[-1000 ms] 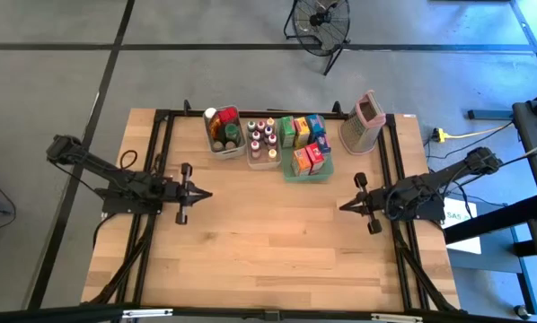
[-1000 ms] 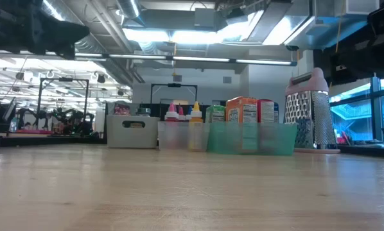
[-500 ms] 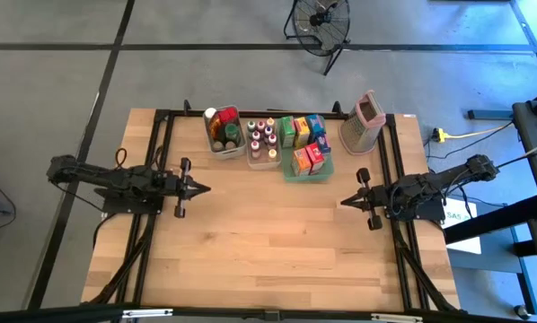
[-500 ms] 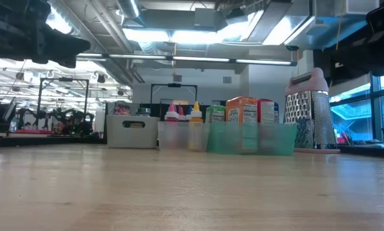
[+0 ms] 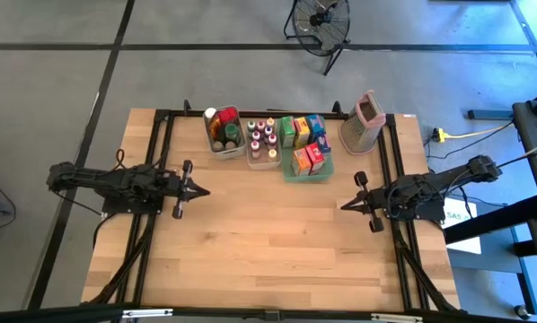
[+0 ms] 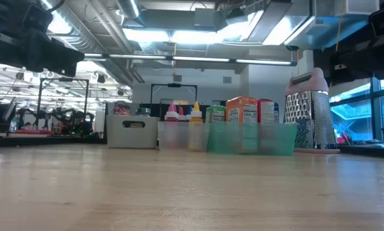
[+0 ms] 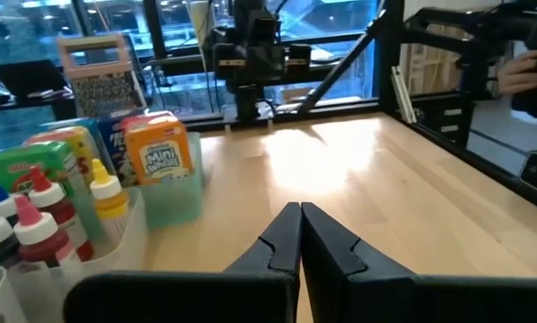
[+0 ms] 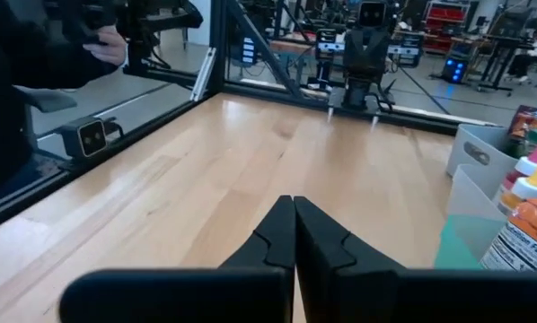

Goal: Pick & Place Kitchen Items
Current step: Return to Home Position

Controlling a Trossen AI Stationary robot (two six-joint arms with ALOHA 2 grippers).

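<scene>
1. Along the far edge of the table (image 5: 268,256), the kitchen items (image 5: 267,136) are sitting packed into three containers set side by side: a gray bin (image 6: 131,131), a transparent bin (image 6: 179,136) and a green bin (image 6: 275,139).
2. Jars and bottles (image 5: 222,127) are filling the gray bin. Small bottles with pink, red and yellow caps (image 7: 37,224) are standing upright in the transparent bin. Coloured boxes are standing in the green bin, an orange box (image 7: 159,152) among them.
3. A metal grater (image 5: 363,121) with a pink top is standing on the boards just beside the green bin, close to the far right corner.
4. The left gripper (image 5: 199,190) is hanging above the left side of the table and pointing toward the middle. Its fingers are pressed together with nothing between them.
5. The right gripper (image 5: 344,205) is hanging above the right side and facing the left one. It is likewise clenched and empty.
6. Between the two grippers the wood is lying bare, and open boards are running from the bins down to the near edge — both grippers are sitting well apart from the bins and the grater.
</scene>
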